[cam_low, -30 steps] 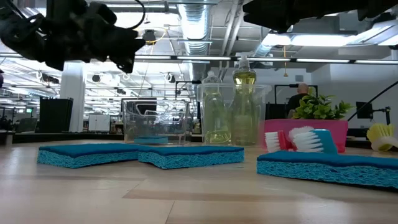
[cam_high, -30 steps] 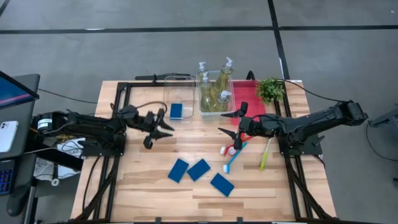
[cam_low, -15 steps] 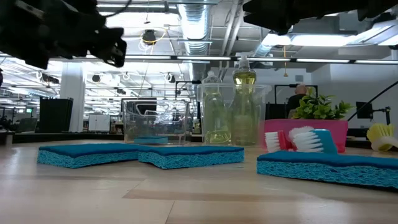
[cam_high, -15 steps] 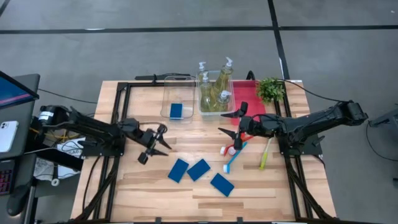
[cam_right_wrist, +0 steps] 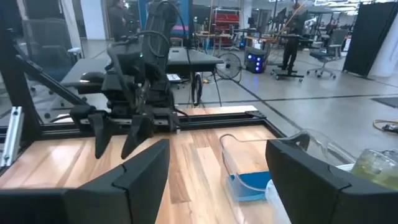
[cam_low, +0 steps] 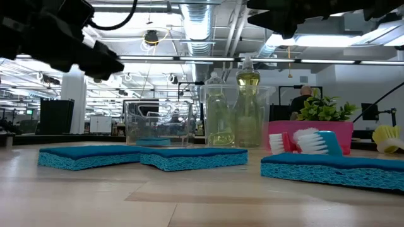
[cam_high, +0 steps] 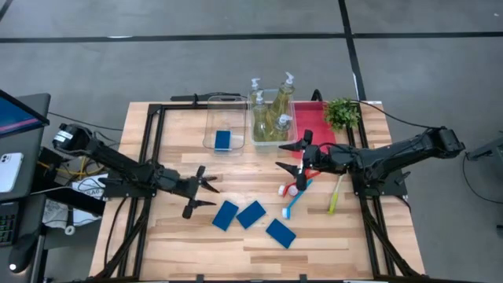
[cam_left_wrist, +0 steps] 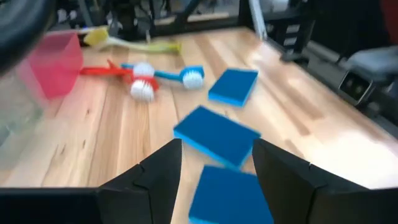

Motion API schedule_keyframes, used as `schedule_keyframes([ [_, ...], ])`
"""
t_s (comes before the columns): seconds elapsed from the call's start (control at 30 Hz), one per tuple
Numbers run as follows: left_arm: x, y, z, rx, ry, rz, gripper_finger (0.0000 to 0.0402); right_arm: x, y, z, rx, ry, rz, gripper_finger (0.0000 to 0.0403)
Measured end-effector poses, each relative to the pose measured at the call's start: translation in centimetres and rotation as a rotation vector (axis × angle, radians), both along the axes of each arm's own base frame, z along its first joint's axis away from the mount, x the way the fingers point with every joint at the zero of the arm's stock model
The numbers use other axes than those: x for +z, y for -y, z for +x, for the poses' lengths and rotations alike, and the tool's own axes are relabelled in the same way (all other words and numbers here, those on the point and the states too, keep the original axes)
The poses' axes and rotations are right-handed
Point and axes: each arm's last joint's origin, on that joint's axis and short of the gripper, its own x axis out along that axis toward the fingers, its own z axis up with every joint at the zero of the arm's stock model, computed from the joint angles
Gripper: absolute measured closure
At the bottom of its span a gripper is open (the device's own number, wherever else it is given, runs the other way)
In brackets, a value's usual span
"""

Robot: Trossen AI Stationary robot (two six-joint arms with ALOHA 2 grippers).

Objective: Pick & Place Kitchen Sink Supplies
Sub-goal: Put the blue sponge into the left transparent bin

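High view: left gripper (cam_high: 206, 192) with fingers spread wide, empty, just beside three loose blue sponges (cam_high: 251, 214).
A fourth sponge (cam_high: 222, 140) lies in the clear bin (cam_high: 209, 118); pump bottles (cam_high: 271, 110) fill the neighbouring bin. Right gripper (cam_high: 292, 155) (also spread, empty) hovers above the brushes (cam_high: 297, 192), near the red tray (cam_high: 316, 126).

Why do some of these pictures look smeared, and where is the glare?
Left wrist view: the nearest blue sponges are motion-smeared, the brushes softer. Low view: bright ceiling lights leave the left arm a dark silhouette. High view: even light, little shadow.
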Motion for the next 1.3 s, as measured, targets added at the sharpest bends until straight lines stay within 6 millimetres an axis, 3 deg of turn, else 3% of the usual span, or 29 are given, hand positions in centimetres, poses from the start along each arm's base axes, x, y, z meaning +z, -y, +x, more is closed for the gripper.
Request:
schedule_keyframes([
  [0.4, -1.8, 4.3, 0.9, -0.083, -0.118, 0.105, 0.0202, -2.2, -1.4, 1.9, 0.05, -0.091, 0.033, 0.0143],
  [0.6, -4.4, 5.8, 1.8, -0.121, -0.237, 0.17, 0.0202, -1.9, -1.9, 2.4, 0.07, -0.015, 0.066, 0.0143],
  [0.7, -4.7, 6.4, 2.1, -0.138, -0.249, 0.179, 0.0202, -1.8, -2.3, 2.4, 0.088, -0.004, 0.068, 0.0143],
  [1.3, -6.3, 6.3, 2.3, -0.1, -0.326, 0.142, 0.0202, -1.1, -3.9, 1.9, 0.159, 0.063, 0.037, 0.0143],
])
